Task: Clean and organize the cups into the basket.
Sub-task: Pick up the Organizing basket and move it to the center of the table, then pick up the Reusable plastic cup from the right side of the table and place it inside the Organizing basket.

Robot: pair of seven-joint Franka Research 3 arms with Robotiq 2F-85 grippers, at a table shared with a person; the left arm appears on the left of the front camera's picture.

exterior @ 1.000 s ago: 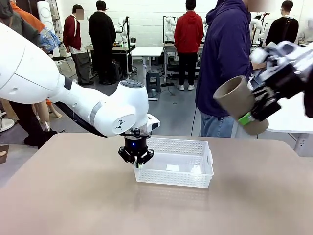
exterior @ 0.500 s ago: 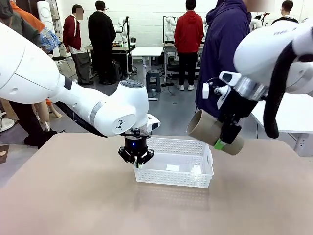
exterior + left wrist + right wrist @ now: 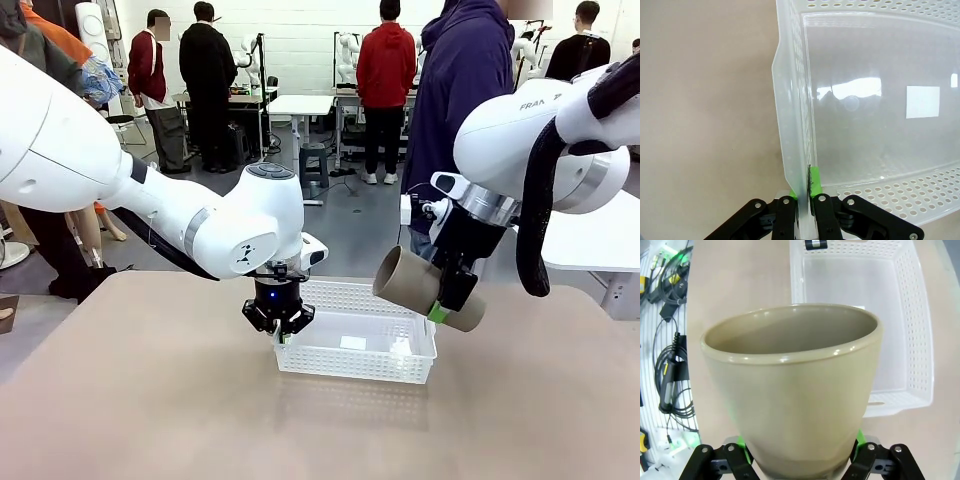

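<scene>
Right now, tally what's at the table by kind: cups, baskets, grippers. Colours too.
tan cup: 1, held on its side in the right gripper, above the basket's right end
white basket: 1, on the table
grippers: 2; the left gripper is pinched on the basket's left wall
Total: 4

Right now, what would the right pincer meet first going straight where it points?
Probably the right-end rim of the basket, or the table beside it; the tan cup in the right pincer hides the exact line.
</scene>
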